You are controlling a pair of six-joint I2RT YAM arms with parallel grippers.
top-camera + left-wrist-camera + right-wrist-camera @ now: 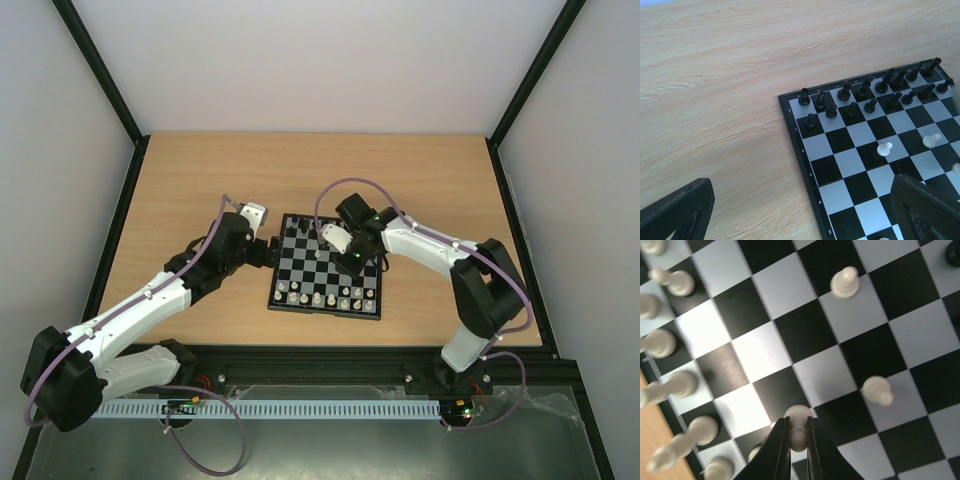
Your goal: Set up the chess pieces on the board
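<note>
Your right gripper (798, 426) pinches a tiny cream-white pawn (797, 415) over the black-and-grey checkered board (805, 330) (two cream pawns (877, 390) stand close); left gripper (801, 200) gapes wide.

Blk pcs (844, 92) upright, board (840, 141) far rows; cream pcs (845, 282) near rows/centre

A light wooden desk (200, 170) lies between pale walls (320, 60). Black frame posts (103, 72) rise at ten and two o'clock, and a slotted white strip (320, 409) runs at six.
</note>
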